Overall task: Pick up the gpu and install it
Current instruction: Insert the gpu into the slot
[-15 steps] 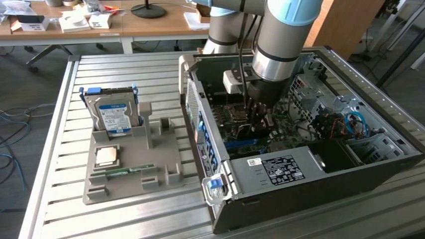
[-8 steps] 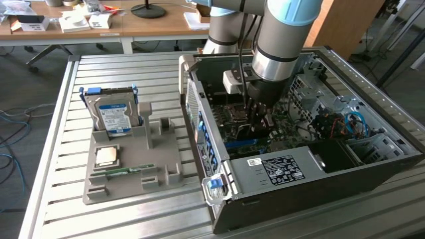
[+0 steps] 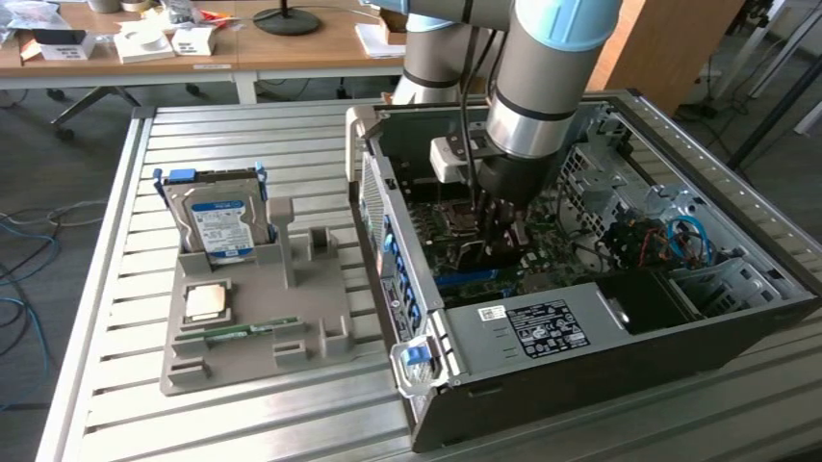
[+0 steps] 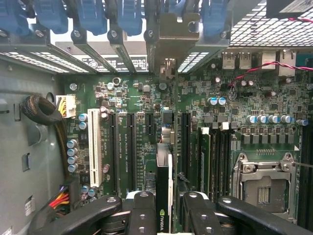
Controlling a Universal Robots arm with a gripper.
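Squarely over the motherboard (image 4: 234, 98), gripper (image 4: 166, 211) pinching the gpu (image 4: 163, 183), thin black edge-on card, logo on its rim

gpu (image 4: 163, 196): thin blk card, edge-on, upright over mobo slot, inside PC case.

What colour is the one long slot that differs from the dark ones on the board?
The slot is white, clearest in the wrist view.
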